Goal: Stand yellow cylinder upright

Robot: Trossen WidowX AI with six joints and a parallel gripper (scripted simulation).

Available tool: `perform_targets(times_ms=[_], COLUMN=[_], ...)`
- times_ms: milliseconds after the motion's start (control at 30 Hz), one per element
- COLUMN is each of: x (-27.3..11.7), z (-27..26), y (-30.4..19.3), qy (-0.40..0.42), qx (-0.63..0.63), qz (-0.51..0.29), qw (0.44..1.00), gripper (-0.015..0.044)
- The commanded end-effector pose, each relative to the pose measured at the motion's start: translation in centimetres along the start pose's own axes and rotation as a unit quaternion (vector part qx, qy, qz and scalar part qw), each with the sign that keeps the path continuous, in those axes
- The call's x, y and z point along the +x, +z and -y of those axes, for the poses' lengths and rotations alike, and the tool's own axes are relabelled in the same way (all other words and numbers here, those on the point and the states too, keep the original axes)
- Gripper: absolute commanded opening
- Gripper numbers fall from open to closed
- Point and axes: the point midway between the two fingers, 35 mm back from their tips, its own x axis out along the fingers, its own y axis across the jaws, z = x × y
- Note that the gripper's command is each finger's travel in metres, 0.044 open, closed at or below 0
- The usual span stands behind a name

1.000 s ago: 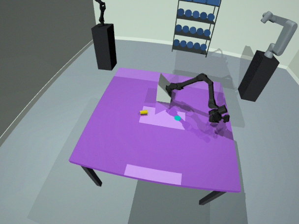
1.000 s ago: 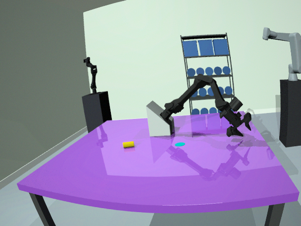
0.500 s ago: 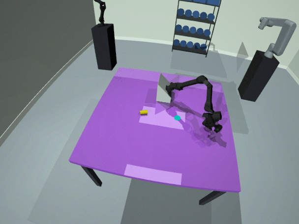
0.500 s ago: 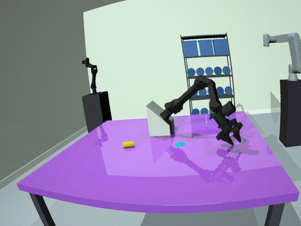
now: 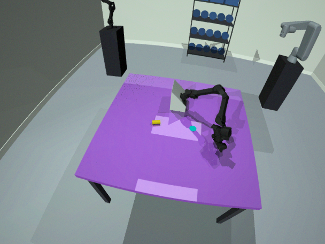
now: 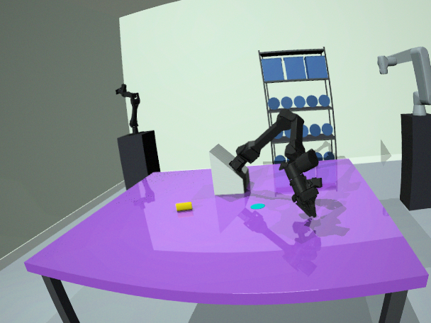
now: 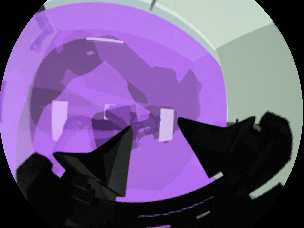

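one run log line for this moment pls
phase: approach | hand: open, empty, low over purple table | yellow tall cylinder: lying, untouched, far side of cyan circle from hand | circle: unoccupied

You have a short, plain yellow cylinder lying on its side on the glossy purple table top, its long axis running roughly left to right in your top view. The flat cyan circle lies well apart from it, to its right, with nothing standing on it.
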Motion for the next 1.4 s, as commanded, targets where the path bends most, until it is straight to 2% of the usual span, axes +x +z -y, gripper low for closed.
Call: perform_targets(times_ms=[0, 333, 667, 1000, 1367], x=[-1.3, -4.6, -8.7, -13.2, -18.5], z=[1.3, 2.5, 2.4, 1.0, -1.9], y=[-3.5, -11.3, -18.6, -25.0, -30.9], qy=[-0.014, -0.042, -0.073, -0.106, -0.139], qx=[0.069, 0.225, 0.378, 0.521, 0.663], qz=[-0.035, -0.105, -0.161, -0.203, -0.231], qw=[0.997, 0.968, 0.909, 0.822, 0.699], gripper=[0.0309, 0.0309, 0.0309, 0.0309, 0.0309])
